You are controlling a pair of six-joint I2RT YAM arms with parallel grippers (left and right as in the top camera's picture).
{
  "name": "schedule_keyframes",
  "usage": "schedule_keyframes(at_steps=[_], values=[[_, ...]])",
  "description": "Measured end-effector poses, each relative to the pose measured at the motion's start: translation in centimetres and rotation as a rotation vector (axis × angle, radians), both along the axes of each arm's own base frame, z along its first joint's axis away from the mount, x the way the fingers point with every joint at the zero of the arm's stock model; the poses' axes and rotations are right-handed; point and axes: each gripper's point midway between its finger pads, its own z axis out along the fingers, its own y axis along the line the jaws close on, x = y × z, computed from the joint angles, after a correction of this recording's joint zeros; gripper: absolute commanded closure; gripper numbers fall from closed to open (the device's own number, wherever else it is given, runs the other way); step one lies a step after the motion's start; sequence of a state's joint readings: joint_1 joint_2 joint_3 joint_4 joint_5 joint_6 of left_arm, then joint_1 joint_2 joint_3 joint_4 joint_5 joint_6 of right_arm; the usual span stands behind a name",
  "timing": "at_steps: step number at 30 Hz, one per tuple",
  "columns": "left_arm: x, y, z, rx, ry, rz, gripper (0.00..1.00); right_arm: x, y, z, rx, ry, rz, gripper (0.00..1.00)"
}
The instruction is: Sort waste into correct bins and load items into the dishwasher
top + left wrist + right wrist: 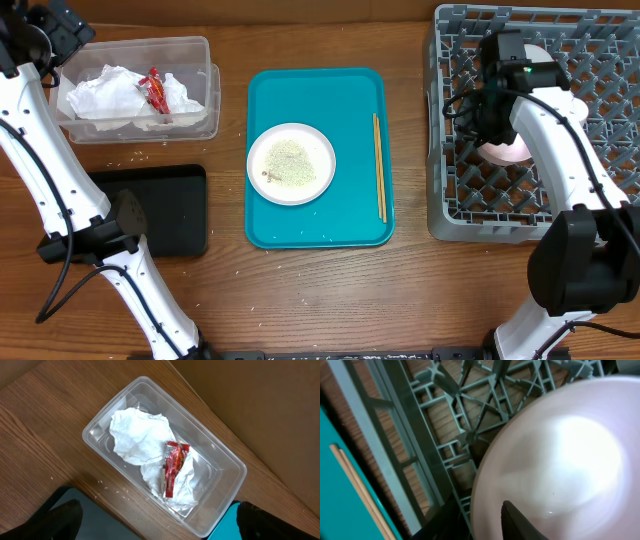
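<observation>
My right gripper (pixel 481 525) is shut on the rim of the pink plate (pixel 560 455), one finger on its face and the other behind it. It holds the plate inside the grey dishwasher rack (pixel 600 80), where it shows as a pink plate (pixel 506 150) under the right gripper (pixel 497 128). My left gripper (pixel 160 525) hangs open and empty near the clear bin (pixel 235 467). That clear bin (pixel 195 50) holds crumpled napkins (pixel 135 435) and a red wrapper (pixel 172 467). A white dish (pixel 291 163) with rice sits on the teal tray (pixel 340 215).
Wooden chopsticks (pixel 379 165) lie along the teal tray's right side. The black bin (pixel 170 215) lies at the left, below the clear one. Loose rice grains (pixel 115 491) dot the wood between them. Rack pegs (pixel 465 435) stand close around the plate.
</observation>
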State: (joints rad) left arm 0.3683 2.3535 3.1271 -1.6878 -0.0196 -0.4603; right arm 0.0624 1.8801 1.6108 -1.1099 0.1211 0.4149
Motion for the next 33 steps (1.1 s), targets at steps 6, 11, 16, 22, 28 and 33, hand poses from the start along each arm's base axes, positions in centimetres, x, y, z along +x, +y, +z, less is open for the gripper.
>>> schedule_keyframes(at_steps=[6,11,16,22,28,33], values=[[0.0,0.0,0.0,0.0,0.0,0.0,0.0,-0.4,-0.2,-0.5,-0.018,0.013,-0.013,0.88],[0.0,0.0,0.0,0.0,0.0,0.0,0.0,-0.7,-0.4,0.2,-0.032,0.026,-0.019,0.96],[0.0,0.0,0.0,0.0,0.0,0.0,0.0,-1.5,-0.5,2.7,-0.021,0.057,-0.026,0.96],[0.0,0.0,0.0,0.0,0.0,0.0,0.0,-0.7,-1.4,6.5,0.141,0.002,-0.019,0.96],[0.0,0.0,0.0,0.0,0.0,0.0,0.0,-1.1,-3.2,8.0,0.482,-0.058,0.039,0.96],[0.0,0.0,0.0,0.0,0.0,0.0,0.0,-2.6,-5.1,8.7,0.754,-0.149,0.085,0.96]])
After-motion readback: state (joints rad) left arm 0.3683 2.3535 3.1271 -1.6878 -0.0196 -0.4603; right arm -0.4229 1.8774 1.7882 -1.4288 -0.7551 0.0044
